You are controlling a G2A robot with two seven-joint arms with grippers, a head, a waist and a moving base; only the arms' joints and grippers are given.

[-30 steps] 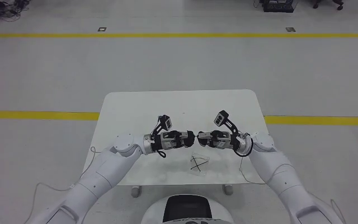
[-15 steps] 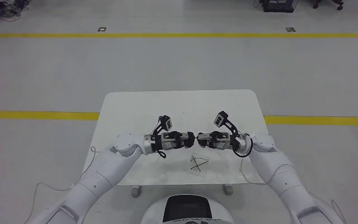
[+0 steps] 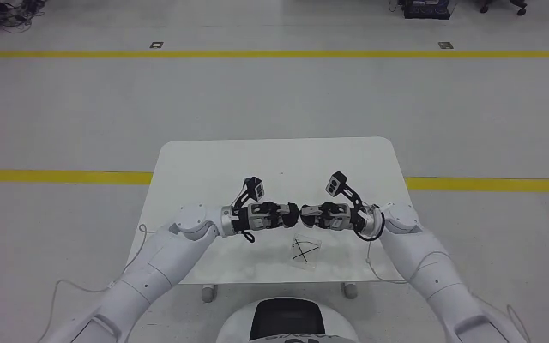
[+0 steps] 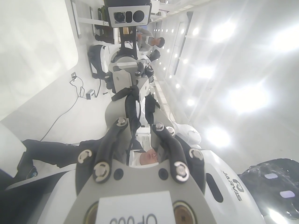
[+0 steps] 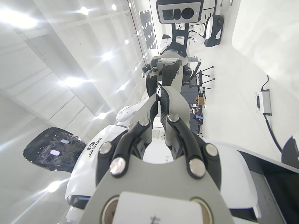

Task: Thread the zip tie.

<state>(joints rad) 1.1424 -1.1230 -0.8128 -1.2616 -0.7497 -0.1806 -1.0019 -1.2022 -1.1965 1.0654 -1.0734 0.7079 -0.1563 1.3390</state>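
Above the front middle of the white table (image 3: 214, 167) my two grippers meet tip to tip. Coming from the left, my left gripper (image 3: 292, 212) has its fingers drawn in on a thin black zip tie (image 3: 301, 213), and the right gripper (image 3: 310, 213) faces it from the right. In the right wrist view the right gripper (image 5: 161, 99) has its ribbed pads (image 5: 164, 104) pressed almost together, with the left gripper (image 5: 161, 82) just beyond them. In the left wrist view a black strip (image 4: 131, 108) runs between my left gripper's fingers (image 4: 149, 108) toward the right gripper (image 4: 131, 87). Little of the tie itself shows.
Crossed black zip ties (image 3: 303, 249) lie flat on the table near its front edge, below the grippers. The back half and both sides of the table are bare. A yellow floor line (image 3: 77, 177) runs past the table.
My right gripper has moved slightly left, closing the small gap to the left gripper. The left arm has hardly moved.
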